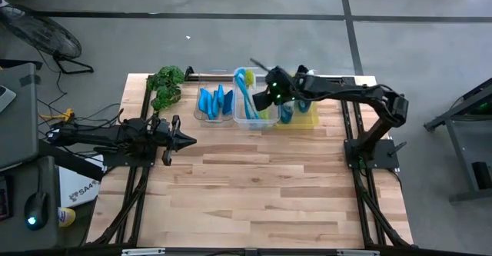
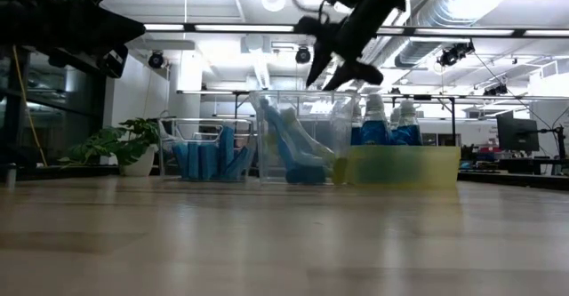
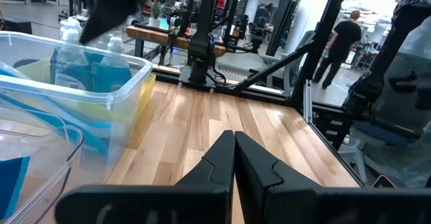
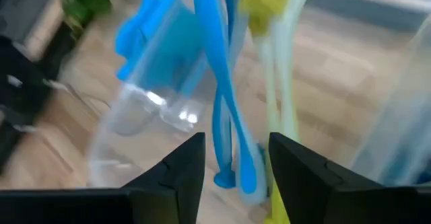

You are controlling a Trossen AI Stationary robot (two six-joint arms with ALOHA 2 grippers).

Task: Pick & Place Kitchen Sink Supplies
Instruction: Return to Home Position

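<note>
Three bins are lined up side by side along the far edge of the tabletop (image 1: pixel 254 187). The blue sponges (image 1: pixel 215 101) are stood on edge in the clear bin (image 2: pixel 191 129) nearest the far-left corner. The dish brushes (image 1: pixel 244 87), blue and yellow-green, are leaned in the middle clear bin (image 2: pixel 320 118). The blue-liquid bottles (image 2: pixel 384 127) are stood in the yellow bin (image 2: pixel 404 167). The right gripper (image 2: pixel 336 76) is hung just above the middle bin, over the brush handles, its fingers spread apart with nothing between them. The left gripper (image 1: pixel 187 141) is found near the left edge, well apart from the bins and pointed toward the middle of the tabletop, its fingers pressed together on nothing. A leafy plant (image 1: pixel 165 85) is set at the far-left corner, just beside the sponge bin. The tabletop is made of pale wood planks on a dark frame. Beyond it a workshop is seen, with ceiling lights, ducts and benches, and a person (image 3: pixel 340 39) in dark clothes far off.
</note>
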